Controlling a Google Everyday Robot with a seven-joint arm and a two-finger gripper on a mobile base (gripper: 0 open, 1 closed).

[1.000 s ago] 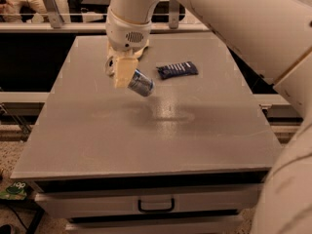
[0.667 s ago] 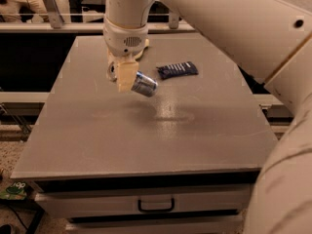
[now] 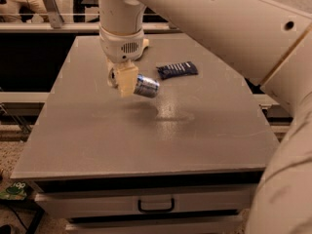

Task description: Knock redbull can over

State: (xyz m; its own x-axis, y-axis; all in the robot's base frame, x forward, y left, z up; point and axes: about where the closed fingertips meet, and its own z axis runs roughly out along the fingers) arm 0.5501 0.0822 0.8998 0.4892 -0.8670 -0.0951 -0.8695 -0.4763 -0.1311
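Observation:
The redbull can (image 3: 146, 86), silver with blue panels, is tipped on its side above the grey table (image 3: 146, 140), its end facing right and toward the camera. My gripper (image 3: 123, 80) hangs from the cream wrist just left of the can and touches or nearly touches it. The can is well above the table, not resting on it.
A dark blue snack wrapper (image 3: 177, 69) lies flat to the right behind the can. A bit of something yellow (image 3: 146, 43) shows behind the wrist. My big cream arm crosses the top right of the view. A drawer with a handle (image 3: 156, 206) sits under the table's front edge.
The gripper and the tipped can have shifted slightly toward the camera. The can is a little flatter than before. The wrapper has not moved.

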